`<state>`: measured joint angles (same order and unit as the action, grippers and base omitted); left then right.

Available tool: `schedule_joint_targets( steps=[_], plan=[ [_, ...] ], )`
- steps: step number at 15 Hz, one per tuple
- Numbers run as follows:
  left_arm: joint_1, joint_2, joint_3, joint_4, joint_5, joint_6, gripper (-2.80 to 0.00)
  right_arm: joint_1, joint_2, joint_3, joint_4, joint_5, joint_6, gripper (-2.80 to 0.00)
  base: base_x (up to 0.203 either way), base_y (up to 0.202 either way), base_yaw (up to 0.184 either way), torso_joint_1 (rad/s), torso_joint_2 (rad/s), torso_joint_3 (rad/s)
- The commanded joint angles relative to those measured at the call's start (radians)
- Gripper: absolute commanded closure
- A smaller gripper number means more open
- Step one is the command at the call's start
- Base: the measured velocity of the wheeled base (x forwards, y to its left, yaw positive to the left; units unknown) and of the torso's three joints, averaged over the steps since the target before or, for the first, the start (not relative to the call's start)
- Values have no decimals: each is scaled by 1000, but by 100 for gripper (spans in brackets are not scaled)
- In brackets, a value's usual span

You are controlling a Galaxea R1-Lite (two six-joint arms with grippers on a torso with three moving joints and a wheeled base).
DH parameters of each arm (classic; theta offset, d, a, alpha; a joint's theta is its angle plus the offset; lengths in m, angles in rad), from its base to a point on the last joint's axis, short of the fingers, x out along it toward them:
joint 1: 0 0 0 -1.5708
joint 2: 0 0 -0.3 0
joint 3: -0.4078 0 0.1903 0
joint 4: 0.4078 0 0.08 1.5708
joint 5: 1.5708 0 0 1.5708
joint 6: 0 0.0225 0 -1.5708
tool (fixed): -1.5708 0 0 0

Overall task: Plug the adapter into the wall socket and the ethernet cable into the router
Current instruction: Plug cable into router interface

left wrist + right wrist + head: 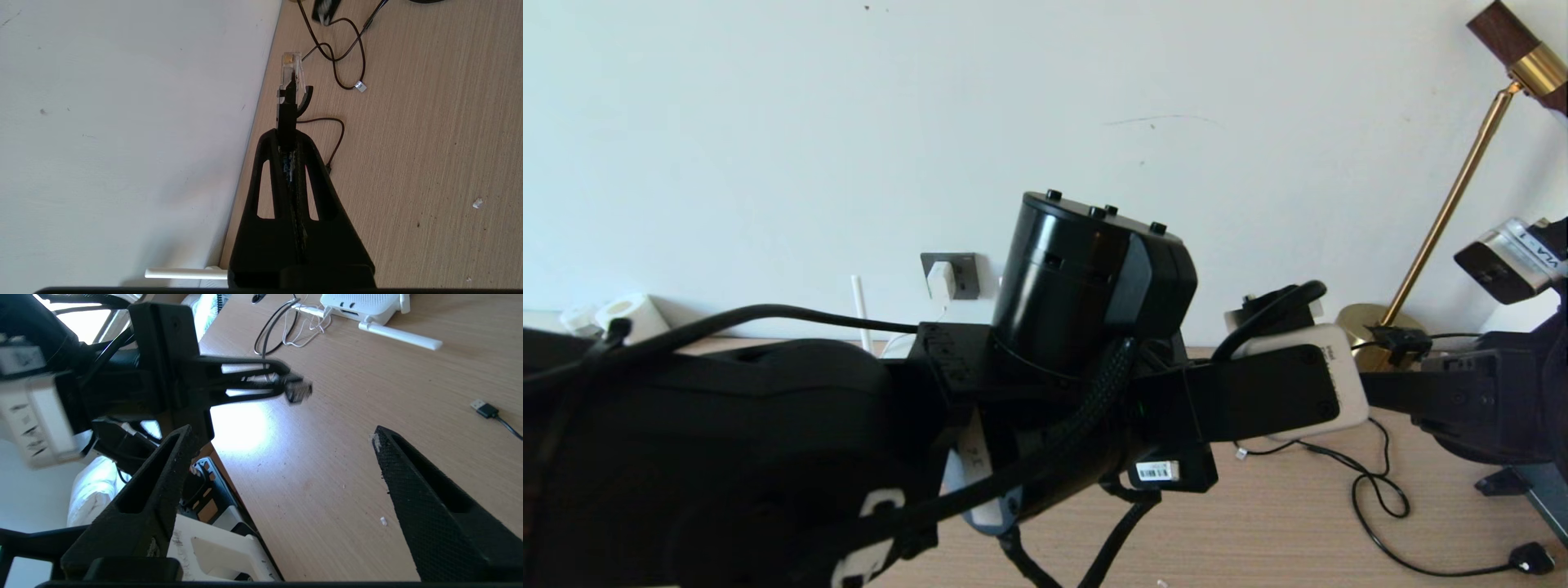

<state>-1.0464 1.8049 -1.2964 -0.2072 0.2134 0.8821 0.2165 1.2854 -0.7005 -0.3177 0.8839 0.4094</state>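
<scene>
In the head view the white adapter (941, 280) sits in the dark grey wall socket (961, 275) on the wall. My left gripper (287, 134) is shut on the ethernet cable; its clear connector (291, 69) sticks out past the fingertips, above the desk near the wall. In the right wrist view the same connector (298, 391) shows at the left gripper's tips, apart from the white router (363, 306) lying farther along the desk. My right gripper (282, 445) hangs open over bare desk close by, with nothing between its fingers (392, 457).
A router antenna (400, 337) stands upright in front of the wall, and a white cord (306, 322) is coiled beside the router. A thin black cable with a USB plug (484, 408) lies nearby. A brass lamp (1445, 212) stands at the right. My left arm (1086, 278) blocks the middle of the head view.
</scene>
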Motion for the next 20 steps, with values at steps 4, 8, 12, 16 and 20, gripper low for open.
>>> schedule_joint_targets(
  steps=[4,8,12,16,20],
  plan=[
    [-23,-15,2,-1,0,5,0,26,66,6,-69,4,-1,-280,0,0,0,0,0,0],
    [-38,-19,5,-8,0,5,0,34,96,-2,-96,3,-3,-280,0,0,0,0,0,0],
    [-49,-21,8,-11,0,5,0,34,95,-8,-96,0,-4,-280,0,0,0,0,0,0],
    [-57,-16,8,-12,0,5,0,41,89,-10,-98,0,-4,0,0,0,0,0,0,0],
    [-57,-10,8,-14,-2,5,0,49,89,-13,-98,0,-4,0,0,0,0,0,0,0]
  ],
)
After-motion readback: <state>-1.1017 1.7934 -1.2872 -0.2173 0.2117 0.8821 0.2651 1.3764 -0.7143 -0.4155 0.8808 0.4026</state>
